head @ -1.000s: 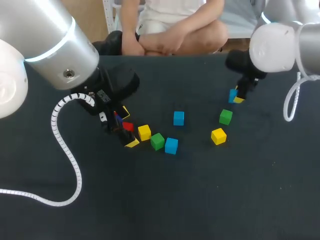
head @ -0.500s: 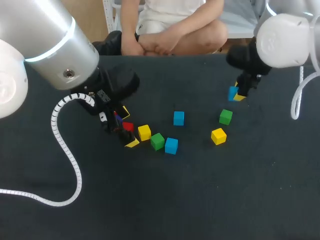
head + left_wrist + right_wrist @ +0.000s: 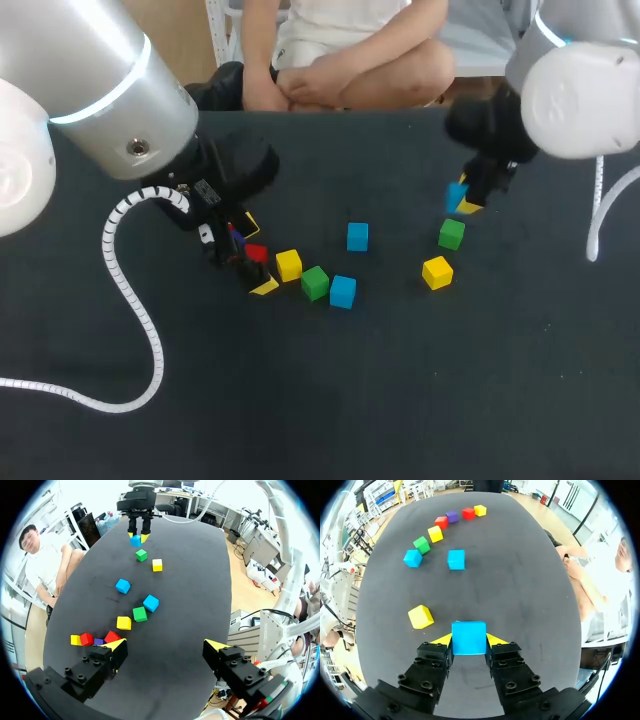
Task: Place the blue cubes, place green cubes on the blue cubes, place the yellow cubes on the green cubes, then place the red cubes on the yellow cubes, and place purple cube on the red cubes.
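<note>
Our right pincer (image 3: 468, 641) is closed on the gripped blue cube (image 3: 468, 637), a small, plain-coloured block. One yellow-tipped finger presses against each of two opposite faces. From above, this cube is at the far right part of the dark, matte bench (image 3: 420, 400), and it is held clear of the surface. Just on our side of it lies the right-hand green cube (image 3: 451, 234), a block of the same size. The right-hand yellow cube (image 3: 437, 272) lies near that one but apart from it.

Our left pincer (image 3: 165, 647) stands open, its two fingers spread wide, over the left part of the bench. Beside one of its fingers four small blocks lie close together in a short row: the near red cube (image 3: 111, 636), the purple cube (image 3: 98, 641), the far red cube (image 3: 86, 639) and the end yellow cube (image 3: 75, 640).

Ahead of that pincer three more blocks form a curved line, close together: the middle yellow cube (image 3: 123, 623), the middle green cube (image 3: 140, 614) and the middle blue cube (image 3: 151, 602). The lone blue cube (image 3: 122, 586) sits further on, apart from this line. It lies between the line and the two blocks near our right pincer.
</note>
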`<state>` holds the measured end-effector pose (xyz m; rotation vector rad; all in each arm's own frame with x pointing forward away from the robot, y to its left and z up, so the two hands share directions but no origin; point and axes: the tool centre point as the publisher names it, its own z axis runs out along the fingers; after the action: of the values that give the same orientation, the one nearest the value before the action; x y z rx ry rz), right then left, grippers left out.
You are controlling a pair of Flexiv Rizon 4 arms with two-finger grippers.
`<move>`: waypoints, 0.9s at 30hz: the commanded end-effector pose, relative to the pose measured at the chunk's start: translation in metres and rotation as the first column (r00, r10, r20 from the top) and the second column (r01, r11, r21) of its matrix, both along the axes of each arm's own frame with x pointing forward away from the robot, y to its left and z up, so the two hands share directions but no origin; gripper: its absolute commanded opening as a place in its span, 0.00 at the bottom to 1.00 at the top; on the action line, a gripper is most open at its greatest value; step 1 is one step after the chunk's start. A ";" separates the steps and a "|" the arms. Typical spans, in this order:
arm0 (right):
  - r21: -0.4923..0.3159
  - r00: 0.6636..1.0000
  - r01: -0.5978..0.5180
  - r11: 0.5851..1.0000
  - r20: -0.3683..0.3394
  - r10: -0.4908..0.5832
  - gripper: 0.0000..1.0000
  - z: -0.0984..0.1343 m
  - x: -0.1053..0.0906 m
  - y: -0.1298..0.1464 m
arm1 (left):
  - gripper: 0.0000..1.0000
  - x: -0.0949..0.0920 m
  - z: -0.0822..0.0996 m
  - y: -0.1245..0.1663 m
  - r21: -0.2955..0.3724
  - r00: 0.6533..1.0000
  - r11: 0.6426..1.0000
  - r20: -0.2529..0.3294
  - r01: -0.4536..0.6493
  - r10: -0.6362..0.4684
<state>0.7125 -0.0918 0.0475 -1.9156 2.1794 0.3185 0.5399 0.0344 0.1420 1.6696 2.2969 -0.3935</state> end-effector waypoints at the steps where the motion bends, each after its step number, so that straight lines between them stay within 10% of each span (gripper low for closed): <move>1: -0.002 0.999 0.008 1.000 0.035 -0.008 0.00 0.001 -0.012 0.005 | 1.00 0.001 0.000 0.000 0.002 1.000 1.000 -0.002 0.002 -0.002; 27: -0.037 0.990 -0.139 0.990 0.016 0.139 0.00 -0.006 -0.044 0.056 | 1.00 0.001 0.000 0.000 0.002 1.000 1.000 -0.002 0.002 -0.002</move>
<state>0.6687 -0.0393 0.0410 -2.0834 2.0559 0.2886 0.5399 0.0344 0.1420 1.6696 2.2969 -0.3935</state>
